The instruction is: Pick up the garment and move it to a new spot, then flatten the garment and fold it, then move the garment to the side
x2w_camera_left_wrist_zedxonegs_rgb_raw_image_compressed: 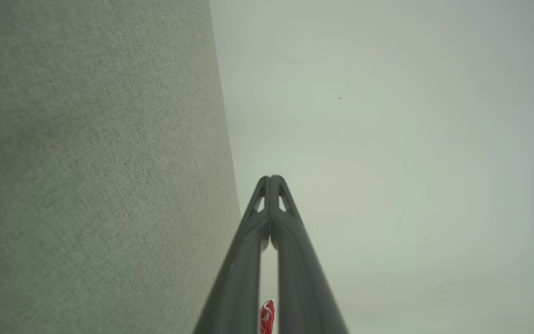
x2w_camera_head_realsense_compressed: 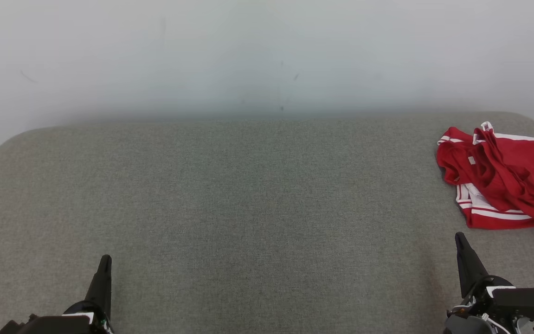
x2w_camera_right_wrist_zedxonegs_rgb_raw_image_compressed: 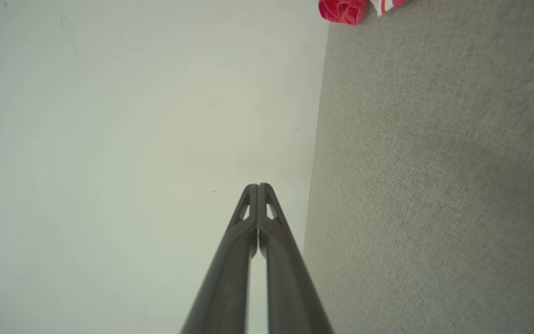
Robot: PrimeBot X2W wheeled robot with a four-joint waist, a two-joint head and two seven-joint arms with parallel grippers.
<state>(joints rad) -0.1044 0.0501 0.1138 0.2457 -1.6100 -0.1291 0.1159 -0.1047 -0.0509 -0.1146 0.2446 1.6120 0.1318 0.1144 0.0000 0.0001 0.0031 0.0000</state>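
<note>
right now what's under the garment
The garment lies crumpled on the grey cloth surface, near its far right corner. The patch beneath it is covered, so whether anything else lies under the folds cannot be seen.

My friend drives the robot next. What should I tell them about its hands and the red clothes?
Left gripper: shut, empty, low on the left over the grey surface.
Right gripper: shut, empty, low on the right.
Garment: red with white stripes, crumpled at the far right, untouched.
Done: nothing yet.
Left to do: pick it up, move it, flatten, fold, set aside.
</note>
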